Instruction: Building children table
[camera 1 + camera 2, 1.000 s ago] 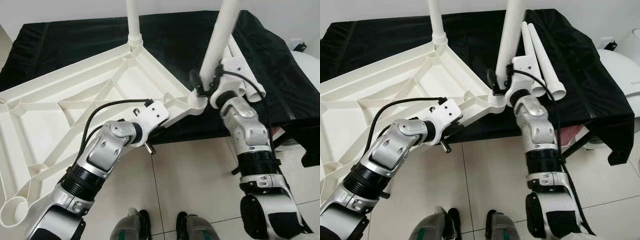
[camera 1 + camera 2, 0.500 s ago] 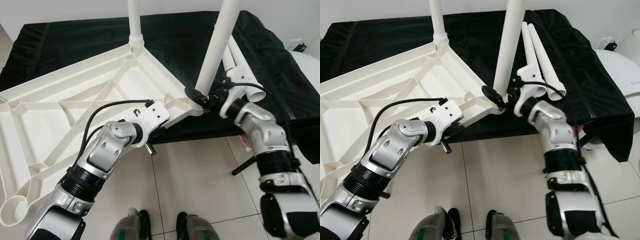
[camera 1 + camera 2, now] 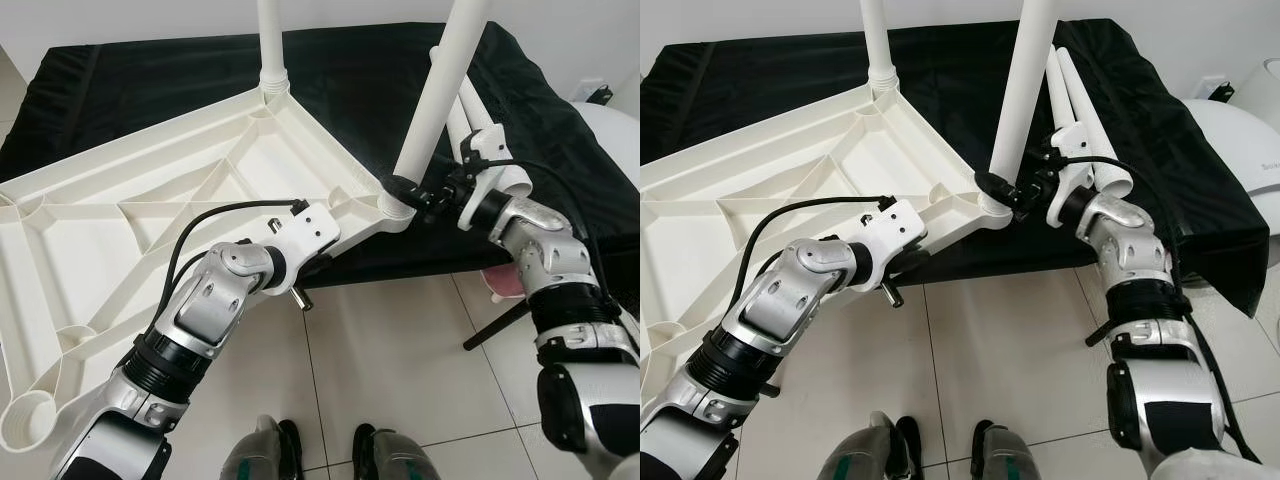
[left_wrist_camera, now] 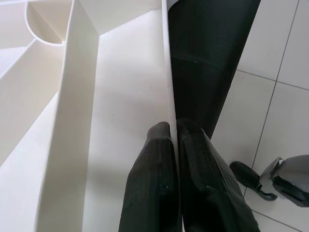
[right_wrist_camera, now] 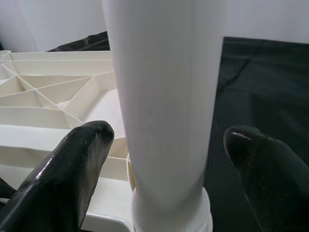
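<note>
My left gripper [image 4: 173, 133] is pinched tight on the thin outer rim of the upturned white table top [image 3: 150, 200], one finger inside the wall, the other outside against the black cloth [image 3: 180, 70] of the bench beneath. My right gripper [image 5: 169, 145] stands wide open, its two fingers [image 5: 72, 164] apart on either side of the near leg [image 3: 440, 90] and not touching it; it has hold of nothing. That leg stands upright in the corner socket [image 3: 395, 203] directly ahead of my right fingertips. A second leg [image 3: 271, 45] stands in the far corner socket, well beyond my left gripper. Two spare legs [image 3: 1080, 110] lie on the cloth just behind my right wrist.

The top looks like stiff moulded plastic, ribbed underneath, light for its size, so I judge my one-handed rim hold enough to steady it, though the smooth wall could slip if twisted hard. The legs look hollow, smooth and light. I judge the best hold on the near leg is low, close above the socket collar, where my fingers flank it now; gripping higher would lever it sideways and strain the socket.
</note>
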Controlling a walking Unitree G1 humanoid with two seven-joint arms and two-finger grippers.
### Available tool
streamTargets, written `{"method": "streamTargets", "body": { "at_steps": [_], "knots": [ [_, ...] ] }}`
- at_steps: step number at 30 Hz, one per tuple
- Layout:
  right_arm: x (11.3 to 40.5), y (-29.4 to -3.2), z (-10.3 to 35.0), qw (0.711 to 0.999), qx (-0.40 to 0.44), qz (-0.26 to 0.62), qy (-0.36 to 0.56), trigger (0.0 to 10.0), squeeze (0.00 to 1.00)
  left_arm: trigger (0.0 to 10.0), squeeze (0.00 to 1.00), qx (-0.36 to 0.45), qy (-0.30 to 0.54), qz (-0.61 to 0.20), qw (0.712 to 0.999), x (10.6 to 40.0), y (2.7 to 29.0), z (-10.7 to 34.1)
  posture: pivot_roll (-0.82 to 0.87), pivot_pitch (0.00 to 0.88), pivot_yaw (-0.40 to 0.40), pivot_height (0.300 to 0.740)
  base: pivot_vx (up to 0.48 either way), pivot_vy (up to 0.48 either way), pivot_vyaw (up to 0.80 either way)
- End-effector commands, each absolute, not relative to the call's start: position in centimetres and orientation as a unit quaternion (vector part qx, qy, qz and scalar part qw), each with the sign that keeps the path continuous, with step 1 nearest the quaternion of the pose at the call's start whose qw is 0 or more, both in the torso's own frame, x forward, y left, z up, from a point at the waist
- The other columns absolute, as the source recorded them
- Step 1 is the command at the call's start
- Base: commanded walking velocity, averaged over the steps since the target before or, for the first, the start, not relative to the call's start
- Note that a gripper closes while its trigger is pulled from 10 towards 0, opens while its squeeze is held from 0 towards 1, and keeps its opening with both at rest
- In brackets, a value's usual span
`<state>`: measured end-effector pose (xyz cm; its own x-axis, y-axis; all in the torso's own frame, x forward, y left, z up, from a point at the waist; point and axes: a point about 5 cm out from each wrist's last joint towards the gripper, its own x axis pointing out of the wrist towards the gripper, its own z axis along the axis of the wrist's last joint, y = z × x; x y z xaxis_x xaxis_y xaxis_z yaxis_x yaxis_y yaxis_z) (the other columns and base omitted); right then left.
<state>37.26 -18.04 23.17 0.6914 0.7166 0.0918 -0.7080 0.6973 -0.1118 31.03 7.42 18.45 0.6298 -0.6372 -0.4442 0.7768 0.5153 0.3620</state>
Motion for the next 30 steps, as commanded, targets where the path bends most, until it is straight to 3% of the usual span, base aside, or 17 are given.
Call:
{"method": "streamTargets", "body": {
  "at_steps": [1, 10, 11, 14, 16, 17, 30],
  "knots": [
    [37.2, -18.2, 23.1, 0.916, -0.035, 0.394, -0.063, 10.0, 0.0, 10.0, 0.0, 0.28, 0.111, -0.406, 0.863, 31.0, 7.3, 19.1, -0.09, 0.144, 0.014, 0.74, 0.0, 0.0, 0.0],
    [37.5, -18.5, 23.5, 0.909, -0.04, 0.41, -0.069, 9.9, 0.0, 10.0, 0.0, 0.28, 0.11, -0.405, 0.863, 31.0, 7.3, 19.1, -0.09, 0.146, 0.015, 0.74, 0.0, 0.0, 0.0],
    [37.6, -18.4, 23.5, 0.906, -0.039, 0.415, -0.07, 0.0, 0.0, 10.0, 0.0, 0.28, 0.11, -0.405, 0.863, 31.0, 7.3, 19.1, -0.09, 0.146, 0.015, 0.74, 0.0, 0.0, 0.0],
    [37.7, -18.4, 23.6, 0.905, -0.039, 0.417, -0.071, 0.0, 0.0, 10.0, 0.0, 0.28, 0.11, -0.405, 0.864, 31.0, 7.3, 19.2, -0.09, 0.146, 0.016, 0.74, 0.0, 0.0, 0.0],
    [37.9, -18.3, 23.9, 0.903, -0.039, 0.421, -0.075, 8.1, 0.0, 10.0, 0.0, 0.279, 0.109, -0.405, 0.864, 31.0, 7.3, 19.2, -0.09, 0.145, 0.017, 0.74, 0.0, 0.0, 0.0],
    [38.0, -18.1, 24.0, 0.902, -0.039, 0.424, -0.077, 10.0, 0.0, 10.0, 0.0, 0.279, 0.108, -0.406, 0.863, 31.0, 7.3, 19.3, -0.09, 0.145, 0.017, 0.74, 0.0, 0.0, 0.0],
    [38.5, -16.8, 23.9, 0.894, -0.034, 0.44, -0.079, 10.0, 0.0, 10.0, 0.0, 0.28, 0.107, -0.409, 0.862, 30.9, 7.2, 19.3, -0.08, 0.139, 0.019, 0.74, 0.0, 0.0, 0.0]
  ]
}}
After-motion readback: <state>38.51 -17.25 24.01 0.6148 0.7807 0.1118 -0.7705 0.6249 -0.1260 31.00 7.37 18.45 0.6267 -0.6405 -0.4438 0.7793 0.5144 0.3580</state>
